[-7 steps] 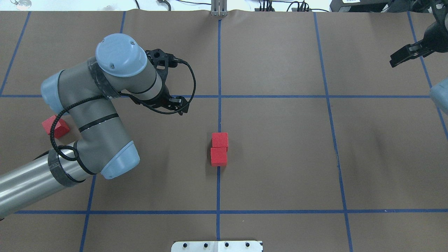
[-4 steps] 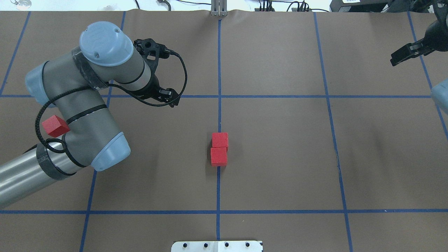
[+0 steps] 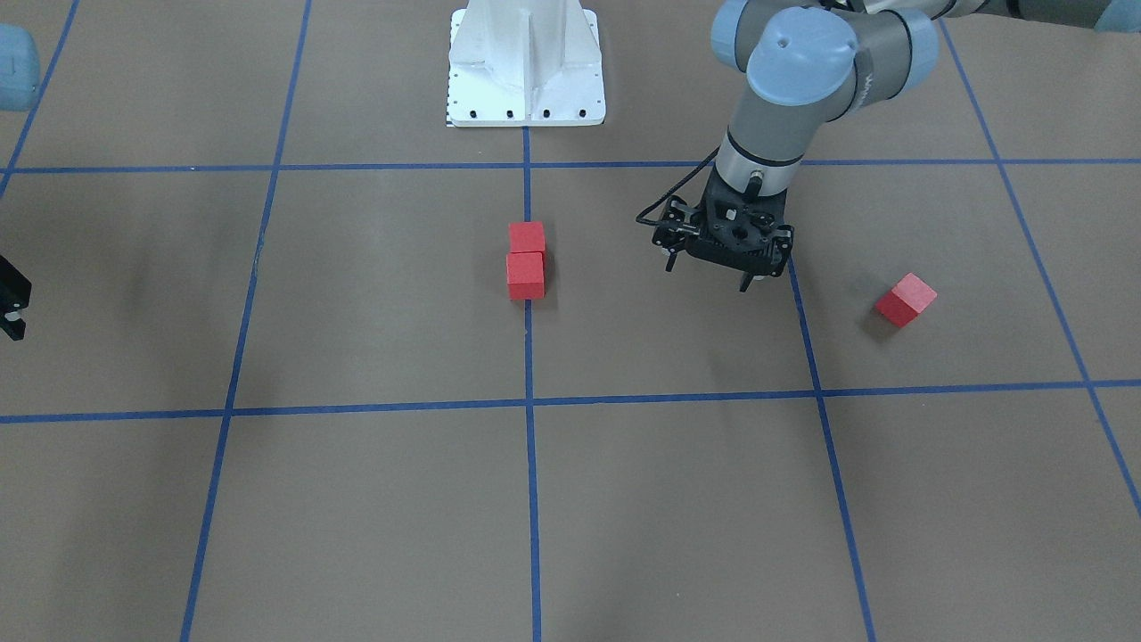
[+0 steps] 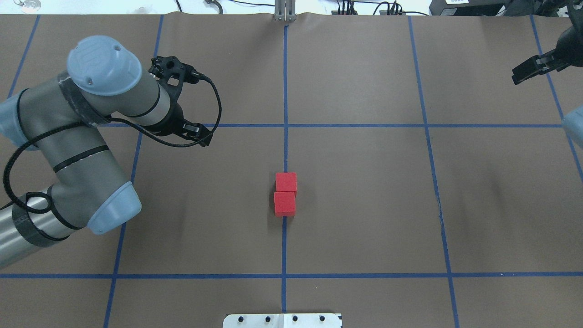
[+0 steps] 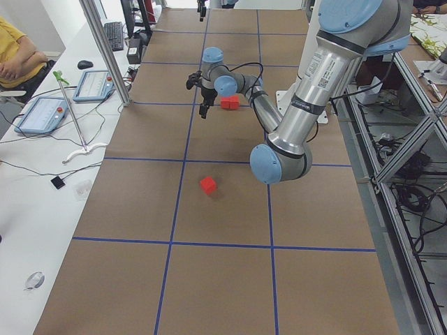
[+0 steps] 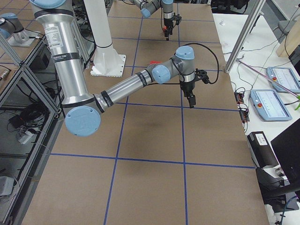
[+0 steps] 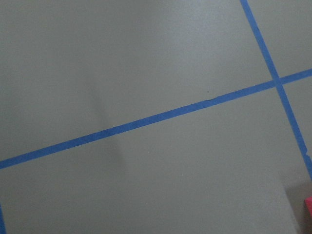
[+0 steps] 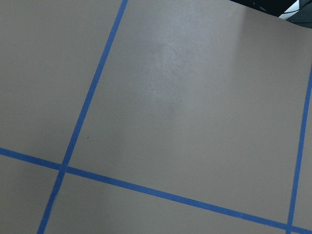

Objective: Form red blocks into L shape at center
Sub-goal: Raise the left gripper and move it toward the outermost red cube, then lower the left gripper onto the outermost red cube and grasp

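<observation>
Two red blocks sit touching, one behind the other, on the middle grid line at the center. The third red block lies alone well to the robot's left (askew to the grid). Between them hovers the left gripper, jaws wide and empty. The right gripper is far aside, its jaws wide too.

Two matte red blocks touching end to end on the center line, third block well apart, turned askew.
</observation>
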You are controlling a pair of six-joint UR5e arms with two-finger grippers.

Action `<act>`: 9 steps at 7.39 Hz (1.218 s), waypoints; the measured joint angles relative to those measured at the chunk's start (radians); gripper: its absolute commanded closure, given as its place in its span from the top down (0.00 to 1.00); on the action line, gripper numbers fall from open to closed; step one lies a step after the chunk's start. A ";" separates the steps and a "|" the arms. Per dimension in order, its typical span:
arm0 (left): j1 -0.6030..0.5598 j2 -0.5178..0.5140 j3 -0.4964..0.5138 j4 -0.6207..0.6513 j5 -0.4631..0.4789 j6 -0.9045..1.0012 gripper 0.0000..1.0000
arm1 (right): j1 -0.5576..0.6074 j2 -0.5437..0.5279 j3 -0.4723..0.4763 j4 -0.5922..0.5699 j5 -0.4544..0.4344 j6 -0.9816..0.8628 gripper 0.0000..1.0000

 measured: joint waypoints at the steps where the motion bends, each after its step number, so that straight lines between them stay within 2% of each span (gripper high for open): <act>1: -0.032 0.048 -0.014 -0.003 -0.030 0.064 1.00 | 0.000 -0.003 0.004 0.001 -0.010 0.000 0.99; 3: -0.117 0.162 -0.056 -0.011 -0.122 0.193 1.00 | 0.000 -0.006 0.011 0.000 -0.023 0.000 0.99; 5: -0.173 0.253 -0.086 -0.027 -0.170 0.276 1.00 | -0.001 -0.007 0.019 0.001 -0.028 -0.001 0.99; 7: -0.207 0.341 -0.101 -0.099 -0.214 0.302 1.00 | -0.001 -0.012 0.020 0.000 -0.024 0.001 1.00; 9: -0.241 0.381 -0.106 -0.133 -0.231 0.291 1.00 | -0.002 -0.025 0.007 0.000 -0.018 0.002 1.00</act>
